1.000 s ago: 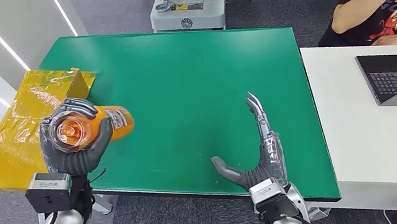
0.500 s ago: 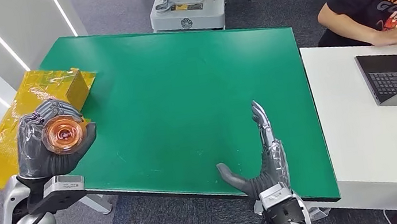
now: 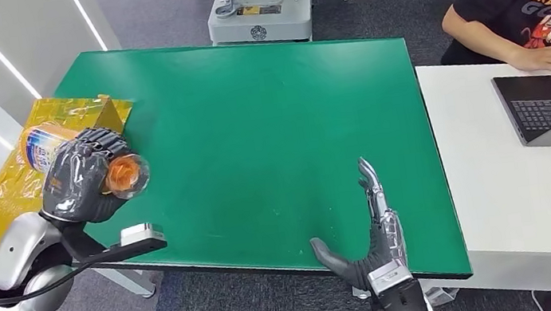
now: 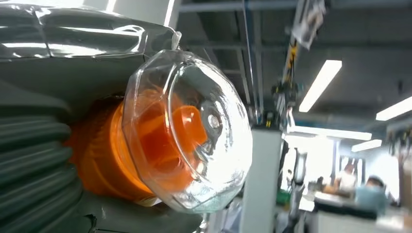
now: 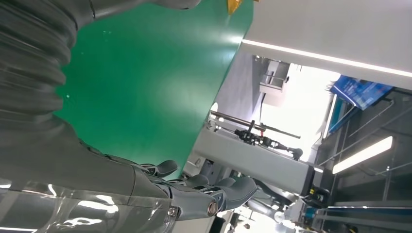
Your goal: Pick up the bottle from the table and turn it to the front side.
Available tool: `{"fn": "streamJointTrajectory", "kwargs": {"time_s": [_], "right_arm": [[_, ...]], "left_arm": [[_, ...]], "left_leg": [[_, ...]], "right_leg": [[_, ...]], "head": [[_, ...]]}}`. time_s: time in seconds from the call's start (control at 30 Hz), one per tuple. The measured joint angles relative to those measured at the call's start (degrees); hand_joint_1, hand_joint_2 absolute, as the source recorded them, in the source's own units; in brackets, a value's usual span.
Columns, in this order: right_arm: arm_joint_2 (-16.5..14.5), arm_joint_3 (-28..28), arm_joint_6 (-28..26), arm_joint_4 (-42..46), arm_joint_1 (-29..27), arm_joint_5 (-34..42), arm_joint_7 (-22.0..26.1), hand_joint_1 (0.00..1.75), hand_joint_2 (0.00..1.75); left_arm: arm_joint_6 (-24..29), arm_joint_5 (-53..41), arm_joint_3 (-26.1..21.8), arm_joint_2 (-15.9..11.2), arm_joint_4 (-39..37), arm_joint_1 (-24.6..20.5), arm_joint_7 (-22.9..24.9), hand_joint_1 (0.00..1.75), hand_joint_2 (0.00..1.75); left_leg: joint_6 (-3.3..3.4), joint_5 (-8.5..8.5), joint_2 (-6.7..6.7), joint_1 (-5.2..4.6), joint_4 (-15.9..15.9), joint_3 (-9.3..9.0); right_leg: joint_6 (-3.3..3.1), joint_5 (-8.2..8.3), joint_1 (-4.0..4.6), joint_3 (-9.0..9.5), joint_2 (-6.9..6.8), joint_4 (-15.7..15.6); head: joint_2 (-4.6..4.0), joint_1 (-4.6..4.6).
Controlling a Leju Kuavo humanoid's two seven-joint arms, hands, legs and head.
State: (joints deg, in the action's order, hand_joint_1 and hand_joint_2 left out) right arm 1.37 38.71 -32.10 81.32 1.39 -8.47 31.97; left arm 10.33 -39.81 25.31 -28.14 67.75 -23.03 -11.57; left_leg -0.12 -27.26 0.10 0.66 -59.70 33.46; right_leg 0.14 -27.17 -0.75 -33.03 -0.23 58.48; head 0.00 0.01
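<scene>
Off-table: bottle (image 3: 74, 146) inside left hand (image 3: 83, 183)

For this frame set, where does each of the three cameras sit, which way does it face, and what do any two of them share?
Head view: high on the body, looking forward and down at the green table; both arms show, left hand gripping the bottle, right hand open.
Left wrist view: behind the left hand, facing the bottle's clear cap and ceiling lights.
Right wrist view: behind the right hand, along the table toward the room.
Shared: head and left wrist views show the bottle; head and right wrist views show the table.
</scene>
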Motion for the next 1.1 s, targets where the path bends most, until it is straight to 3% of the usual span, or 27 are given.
{"fn": "streamJointTrajectory", "kwargs": {"time_s": [0.2, 0.5, 0.73, 1.1], "right_arm": [[0.1, -0.1, 0.3, 0.4, -0.2, 0.0, -0.2, 0.00, 1.75], [0.1, -0.1, 0.7, 0.6, -0.1, 0.2, -0.5, 0.00, 1.75], [0.1, -0.1, 0.7, 0.6, -0.1, 0.3, -0.6, 0.00, 1.75], [0.1, -0.1, 0.6, 0.6, -0.1, 0.3, -0.6, 0.00, 1.75]], "left_arm": [[-4.2, -5.7, 7.6, -0.6, -12.0, -9.6, -1.1, 1.75, 1.75], [-5.8, -14.4, 14.8, 2.1, -27.4, -17.4, 1.4, 1.75, 1.75], [-7.2, -15.5, 17.5, 4.5, -35.6, -20.0, 1.6, 1.75, 1.75], [-7.2, -15.5, 18.3, 5.6, -39.0, -20.7, 1.6, 1.75, 1.75]], "left_leg": [[-0.05, 0.06, 0.13, 0.00, 0.0, 0.02], [-0.06, 0.06, 0.20, -0.01, 0.0, 0.03], [-0.06, 0.06, 0.24, -0.01, 0.0, 0.04], [-0.06, 0.06, 0.24, -0.01, 0.0, 0.04]], "right_leg": [[-0.09, 0.09, 0.00, -0.06, 0.12, 0.0], [-0.10, 0.10, 0.00, -0.14, 0.19, 0.1], [-0.10, 0.10, 0.00, -0.15, 0.25, 0.1], [-0.10, 0.10, 0.00, -0.16, 0.25, 0.1]], "head": [[0.00, 0.00], [0.00, 0.01], [0.00, 0.01], [0.00, -0.01]]}}
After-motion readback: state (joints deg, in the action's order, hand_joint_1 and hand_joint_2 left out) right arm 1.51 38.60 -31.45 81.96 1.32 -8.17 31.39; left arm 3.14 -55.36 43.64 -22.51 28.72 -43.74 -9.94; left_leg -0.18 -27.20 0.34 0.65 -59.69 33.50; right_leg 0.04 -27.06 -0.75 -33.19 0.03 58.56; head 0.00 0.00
